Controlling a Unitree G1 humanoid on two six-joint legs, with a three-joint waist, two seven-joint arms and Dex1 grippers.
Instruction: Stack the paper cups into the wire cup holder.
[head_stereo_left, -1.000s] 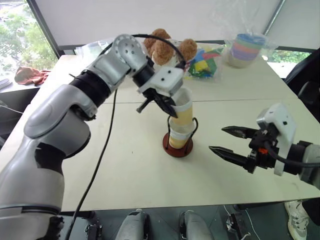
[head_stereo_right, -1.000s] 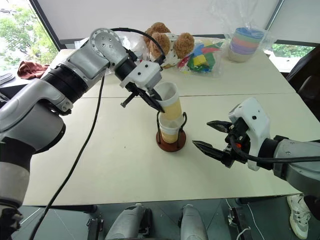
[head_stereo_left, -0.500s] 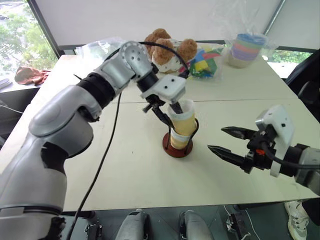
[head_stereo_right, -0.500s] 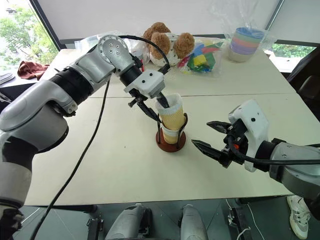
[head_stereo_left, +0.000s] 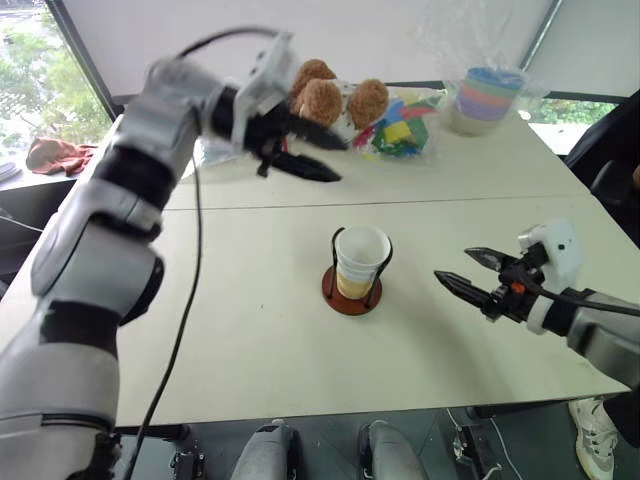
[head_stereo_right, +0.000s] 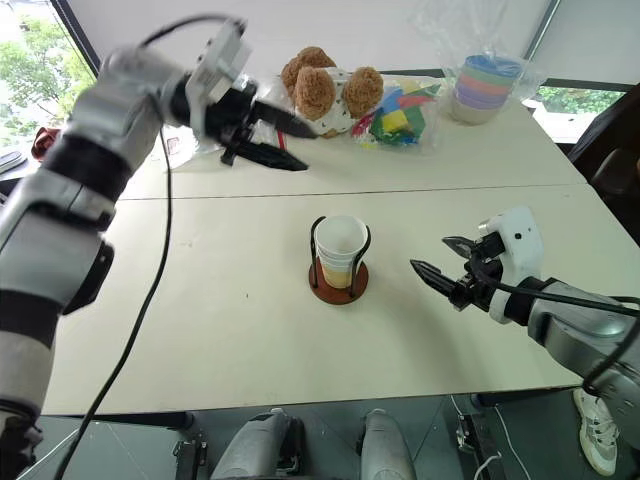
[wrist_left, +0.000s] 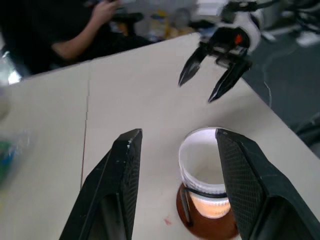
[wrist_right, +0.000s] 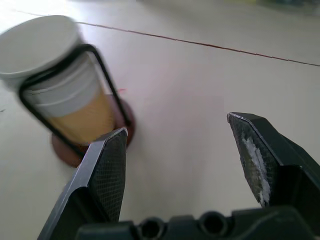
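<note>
Over on the left, the left gripper (head_stereo_left: 318, 157) hangs high above the far half of the white table (head_stereo_left: 250, 340), fingers parted and nothing between them, pointing across toward the plush toys (head_stereo_left: 330, 95) at the back edge. Just right of those toys sits a bag of coloured blocks (head_stereo_left: 400, 128). Coming to the middle of the table, the paper cups (head_stereo_left: 361, 260) are nested together, upright, inside the wire cup holder (head_stereo_left: 352, 292), white rims stacked one in another and the yellow-orange band showing low down between the black wire loops, the reddish-brown base flat on the tabletop. No gripper touches the stack. Further right, the right gripper (head_stereo_left: 468, 275) hovers low over the table near the holder but clear of it, its two black fingers spread and empty, tips aimed at the cups. At the far right corner stands a wrapped stack of pastel bowls (head_stereo_left: 487, 97).
</note>
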